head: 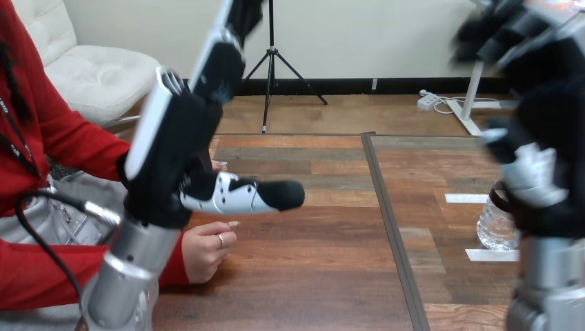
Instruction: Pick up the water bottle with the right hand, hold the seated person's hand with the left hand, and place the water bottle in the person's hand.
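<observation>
Water bottle [497, 229]: clear ribbed plastic, base on table [310, 276], just below and behind right hand [552, 134], which hides its upper part; long axis looks vertical, cap end hidden; right hand's opening and hold: can't tell; left hand [176, 146] spread straight, thumb out, holding nothing, above person's hand [207, 247].

My right hand [552, 131] stands in front of the water bottle [495, 231] and hides its upper half. Above the bottle that hand blurs. Far left of the bottle, my left hand [172, 152] has its fingers [224, 65] cut off by the top edge, and my left forearm [131, 269] seems to cover the wrist of the person's hand [207, 249].
</observation>
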Available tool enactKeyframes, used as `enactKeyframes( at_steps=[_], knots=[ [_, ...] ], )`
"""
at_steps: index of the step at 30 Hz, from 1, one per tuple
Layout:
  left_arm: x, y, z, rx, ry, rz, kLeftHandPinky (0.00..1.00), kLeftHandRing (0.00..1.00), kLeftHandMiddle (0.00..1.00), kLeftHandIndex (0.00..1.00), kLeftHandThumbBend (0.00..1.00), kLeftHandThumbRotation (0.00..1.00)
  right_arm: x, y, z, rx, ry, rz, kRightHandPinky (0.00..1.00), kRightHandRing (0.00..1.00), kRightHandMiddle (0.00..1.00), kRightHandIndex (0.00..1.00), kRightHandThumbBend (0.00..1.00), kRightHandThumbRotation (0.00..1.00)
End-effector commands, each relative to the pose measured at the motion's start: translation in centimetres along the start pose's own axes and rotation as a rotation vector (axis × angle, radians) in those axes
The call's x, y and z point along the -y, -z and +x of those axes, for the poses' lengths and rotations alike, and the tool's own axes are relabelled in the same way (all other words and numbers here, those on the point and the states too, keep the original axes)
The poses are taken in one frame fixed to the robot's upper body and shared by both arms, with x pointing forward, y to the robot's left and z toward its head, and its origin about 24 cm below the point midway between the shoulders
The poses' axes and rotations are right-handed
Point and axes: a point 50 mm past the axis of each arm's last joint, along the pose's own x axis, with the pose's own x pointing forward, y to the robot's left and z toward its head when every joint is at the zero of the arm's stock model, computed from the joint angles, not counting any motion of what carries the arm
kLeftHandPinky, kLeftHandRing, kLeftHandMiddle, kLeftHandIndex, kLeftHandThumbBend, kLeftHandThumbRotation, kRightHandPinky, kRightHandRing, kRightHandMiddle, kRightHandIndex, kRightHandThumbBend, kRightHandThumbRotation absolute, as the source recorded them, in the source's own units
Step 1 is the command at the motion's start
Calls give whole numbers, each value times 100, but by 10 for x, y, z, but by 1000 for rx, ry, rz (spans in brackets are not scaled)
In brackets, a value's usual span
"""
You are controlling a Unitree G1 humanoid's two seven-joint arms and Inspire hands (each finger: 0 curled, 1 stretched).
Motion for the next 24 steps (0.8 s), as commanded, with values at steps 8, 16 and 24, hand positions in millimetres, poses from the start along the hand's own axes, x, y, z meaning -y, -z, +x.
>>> enactKeyframes(
  at_steps=[8, 16, 24],
  knots=[
    [7, 7, -7, -69, 41, -27, 99, 100, 100, 100, 100, 63, -9, 11, -2, -25, -54, 39, 57, 63, 65, 67, 100, 51],
    [13, 10, -15, -108, 51, -47, 99, 100, 100, 100, 100, 65, -9, 17, -9, -70, -73, 50, 58, 65, 66, 68, 100, 51],
    [17, 13, -22, -143, 62, -61, 100, 100, 100, 100, 100, 68, -6, 21, -15, -108, -62, 34, 60, 67, 67, 69, 100, 50]
  ],
)
